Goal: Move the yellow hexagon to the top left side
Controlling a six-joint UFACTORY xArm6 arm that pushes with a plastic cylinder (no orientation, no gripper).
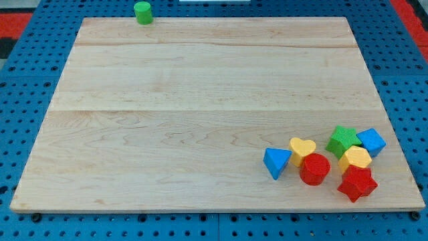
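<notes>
The yellow hexagon [356, 158] lies in a cluster at the view's bottom right of the wooden board [200, 87]. It touches the green star [344, 140] above it, the blue cube [371, 141] to its upper right and the red star [356, 183] below it. A red cylinder [314, 169], a yellow heart [301, 148] and a blue triangle [276, 162] sit to its left. My tip does not show in the camera view.
A green cylinder [142, 12] stands at the board's top edge, left of centre. The board lies on a blue pegboard [27, 80]. The cluster is close to the board's right and bottom edges.
</notes>
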